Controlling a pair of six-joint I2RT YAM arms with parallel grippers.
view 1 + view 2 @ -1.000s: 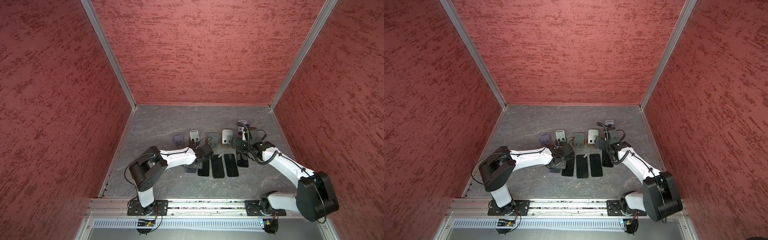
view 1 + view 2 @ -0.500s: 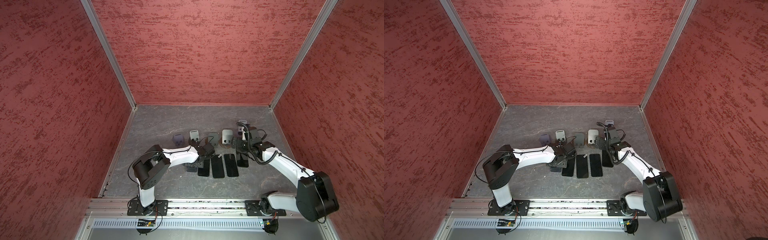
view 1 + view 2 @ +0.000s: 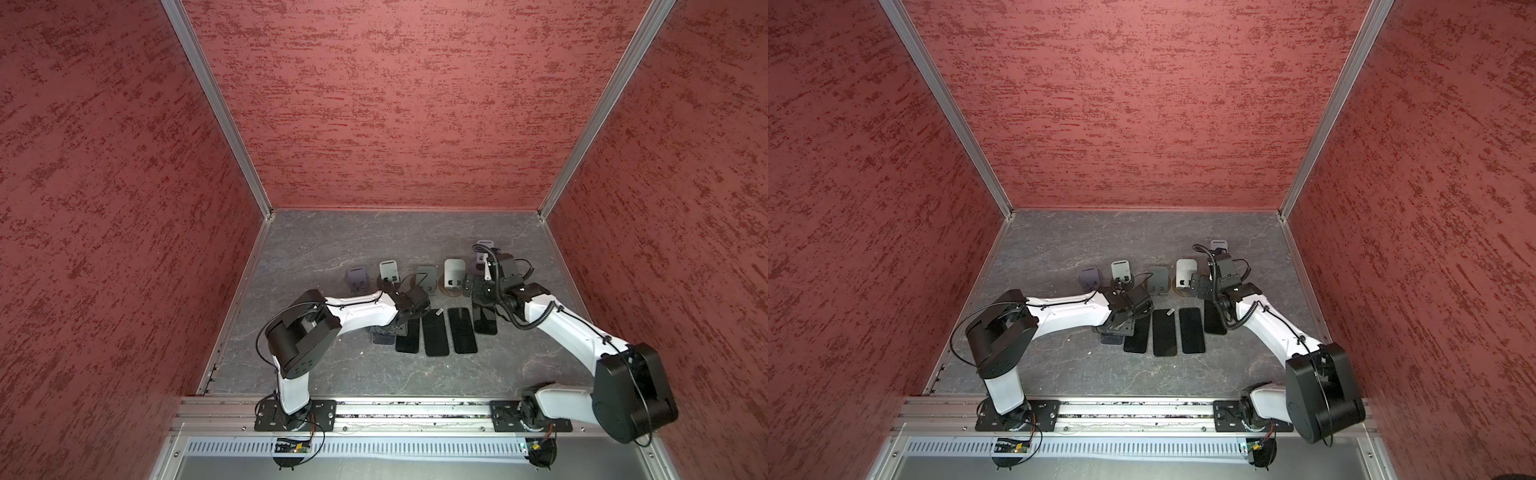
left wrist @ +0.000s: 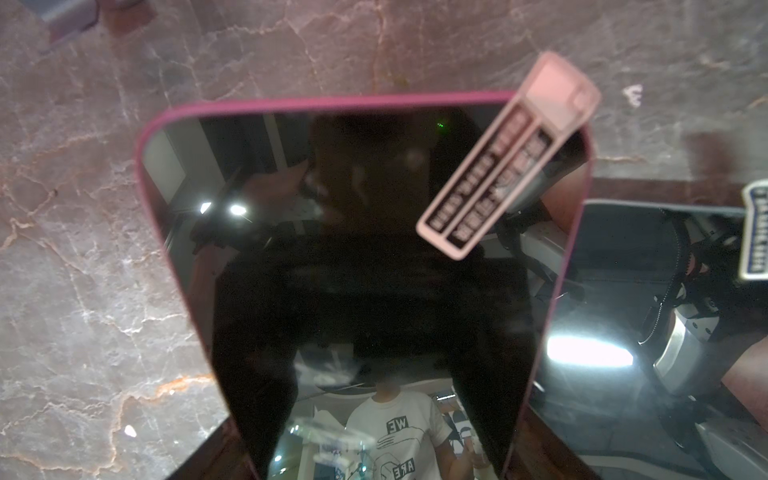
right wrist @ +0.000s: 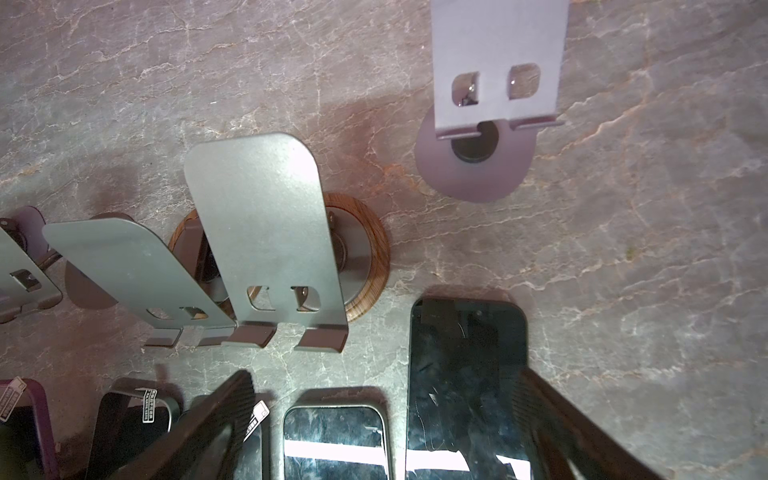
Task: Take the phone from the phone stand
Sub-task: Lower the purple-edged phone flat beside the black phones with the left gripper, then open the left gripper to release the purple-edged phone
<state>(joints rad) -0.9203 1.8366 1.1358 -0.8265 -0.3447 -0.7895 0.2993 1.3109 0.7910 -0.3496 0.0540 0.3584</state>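
left gripper [image 3: 388, 328]: held low; its fingers are hidden under the wrist in both top views but are shown spread by the wrist view.
right gripper [image 5: 386, 376]: fingers [image 5: 199, 428] are spread wide; nothing is pinched.
pink-cased phone [image 4: 365, 249]: laid flat, screen up, on the table [image 4: 83, 208] directly beneath the left gripper; contact cannot be told. A label tab [image 4: 498, 166] is stuck across one screen corner.
black phone [image 5: 465, 374]: laid flat between the right gripper's fingers, close to one of them, ungripped.
stands [image 3: 454, 270]: ranged in a row just beyond both grippers; no phone is seen on any.
progress: the removal is judged done or nearly so, with release the step in hand.
handling: the phone is judged rigid, thin and moderately heavy, with a slick, breakable glass face.
hold: the long cased edges are best taken, where more grip is expected; the screen and tab should be avoided.
risk: lying flat, little edge is offered, so a slip or scrape is possible.
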